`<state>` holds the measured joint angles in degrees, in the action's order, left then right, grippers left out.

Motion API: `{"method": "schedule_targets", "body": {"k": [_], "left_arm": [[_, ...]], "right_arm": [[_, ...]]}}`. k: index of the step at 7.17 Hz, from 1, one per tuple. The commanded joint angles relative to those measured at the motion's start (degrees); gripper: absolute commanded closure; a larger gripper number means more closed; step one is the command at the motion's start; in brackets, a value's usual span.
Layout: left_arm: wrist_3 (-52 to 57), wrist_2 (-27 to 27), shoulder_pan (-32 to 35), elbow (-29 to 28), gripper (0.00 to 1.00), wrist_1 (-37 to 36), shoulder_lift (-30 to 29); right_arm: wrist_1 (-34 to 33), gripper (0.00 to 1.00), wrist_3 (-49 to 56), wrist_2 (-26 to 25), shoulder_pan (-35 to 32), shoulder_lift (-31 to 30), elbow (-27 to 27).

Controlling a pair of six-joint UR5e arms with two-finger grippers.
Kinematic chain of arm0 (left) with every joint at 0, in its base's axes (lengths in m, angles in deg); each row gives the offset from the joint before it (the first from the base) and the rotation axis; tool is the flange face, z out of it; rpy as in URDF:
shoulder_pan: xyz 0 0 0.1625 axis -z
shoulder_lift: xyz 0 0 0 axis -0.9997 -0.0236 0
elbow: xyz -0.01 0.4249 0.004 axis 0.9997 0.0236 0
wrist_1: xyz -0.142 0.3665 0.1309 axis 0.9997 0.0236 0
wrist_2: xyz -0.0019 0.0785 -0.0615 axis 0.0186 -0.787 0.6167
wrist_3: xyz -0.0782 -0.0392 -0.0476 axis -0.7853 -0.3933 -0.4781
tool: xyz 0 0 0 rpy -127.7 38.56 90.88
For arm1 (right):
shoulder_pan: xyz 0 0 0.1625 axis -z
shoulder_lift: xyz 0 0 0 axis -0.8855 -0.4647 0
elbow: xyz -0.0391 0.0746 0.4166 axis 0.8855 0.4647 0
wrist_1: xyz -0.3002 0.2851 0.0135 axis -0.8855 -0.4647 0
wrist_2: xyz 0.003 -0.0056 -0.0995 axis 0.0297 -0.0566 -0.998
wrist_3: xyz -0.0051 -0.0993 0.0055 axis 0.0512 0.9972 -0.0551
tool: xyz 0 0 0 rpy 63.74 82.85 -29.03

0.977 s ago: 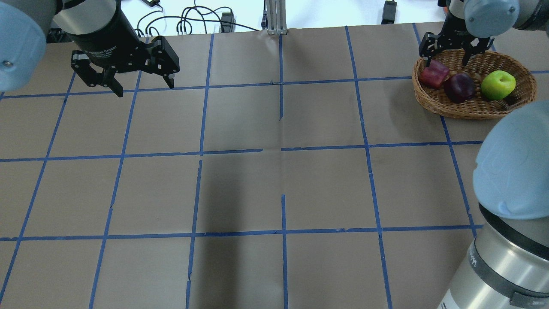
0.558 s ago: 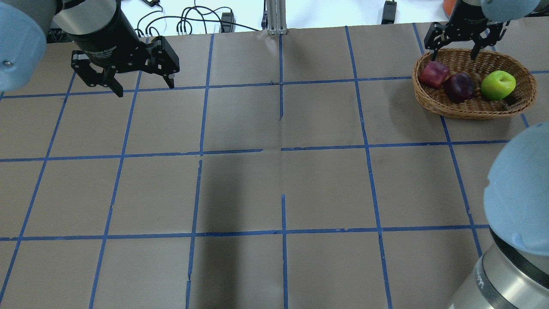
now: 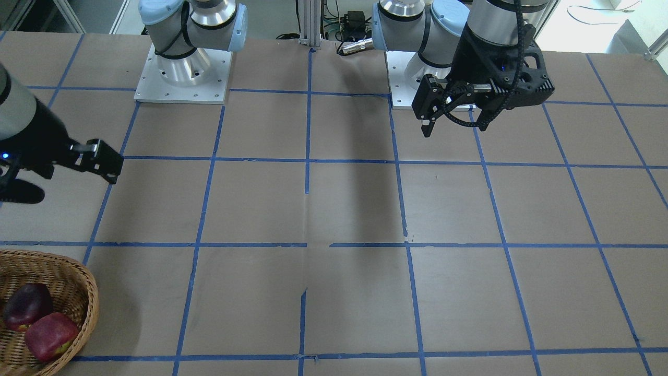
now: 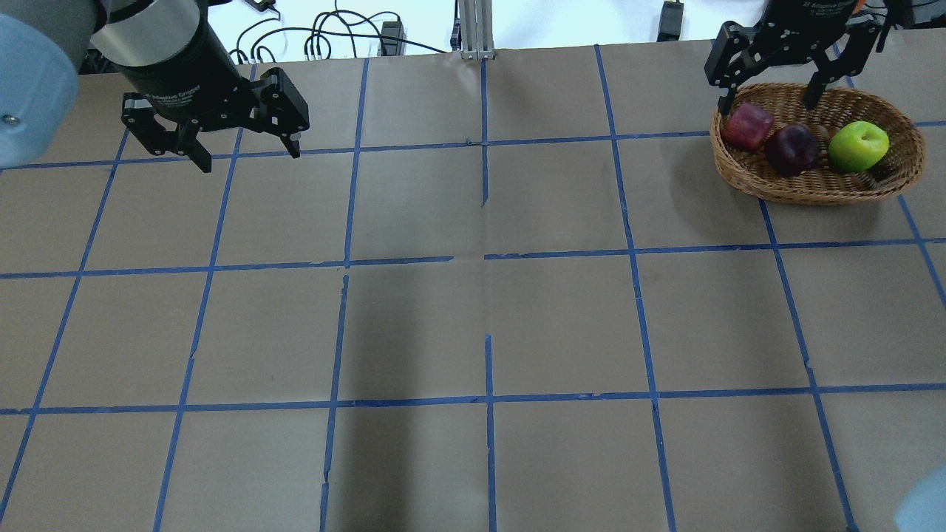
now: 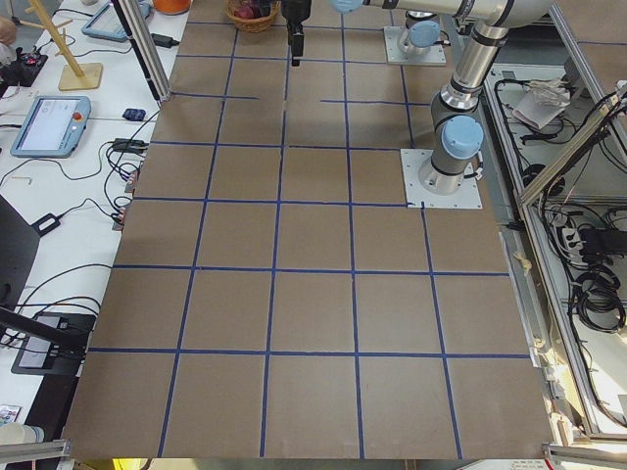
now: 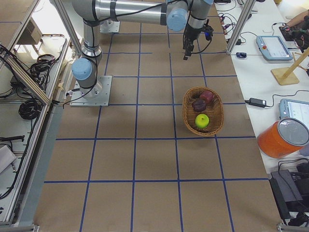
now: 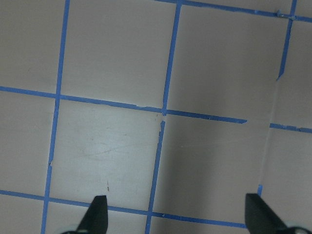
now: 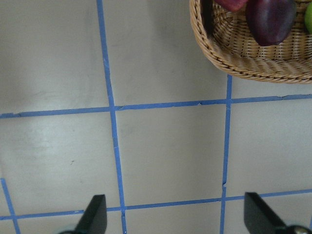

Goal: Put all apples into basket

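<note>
In the basket (image 4: 813, 192), all three apples (image 4: 791, 149).

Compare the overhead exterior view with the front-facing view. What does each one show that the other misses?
Only the overhead view shows the green apple and the whole basket; the front-facing view cuts the basket off at its edge, so the green apple falls out of frame. Only the front-facing view shows the two arm bases on their mounting plates. Both views show the red apple and the maroon apple lying in the basket, as well as the left tool and the right tool, each open and empty.
</note>
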<state>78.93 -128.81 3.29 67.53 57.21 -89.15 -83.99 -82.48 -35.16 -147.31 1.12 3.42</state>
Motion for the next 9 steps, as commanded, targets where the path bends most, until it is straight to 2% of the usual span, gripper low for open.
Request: {"method": "schedule_targets", "body": {"k": [1, 3, 4, 6, 9], "left_arm": [[0.09, 0.00, 0.00, 0.09, 0.00, 0.00, 0.13], [0.09, 0.00, 0.00, 0.00, 0.00, -0.09, -0.05], [0.09, 0.00, -0.09, 0.00, 0.00, -0.09, -0.05], [0.18, 0.00, -0.09, 0.17, 0.00, 0.00, 0.30], [0.18, 0.00, -0.17, 0.18, 0.00, 0.00, 0.22]], "right_arm": [[0.82, 0.00, -3.13, 0.18, -6.12, -7.07, -6.60], [-0.75, 0.00, -2.88, 0.36, -6.49, -12.17, -16.52], [-6.07, 0.00, -2.88, 0.19, -6.06, -12.72, -18.39], [-6.74, 0.00, -2.70, 0.27, -4.74, -13.61, -17.45], [-5.95, 0.00, -3.05, 5.43, -3.50, -15.01, -17.01]]}}
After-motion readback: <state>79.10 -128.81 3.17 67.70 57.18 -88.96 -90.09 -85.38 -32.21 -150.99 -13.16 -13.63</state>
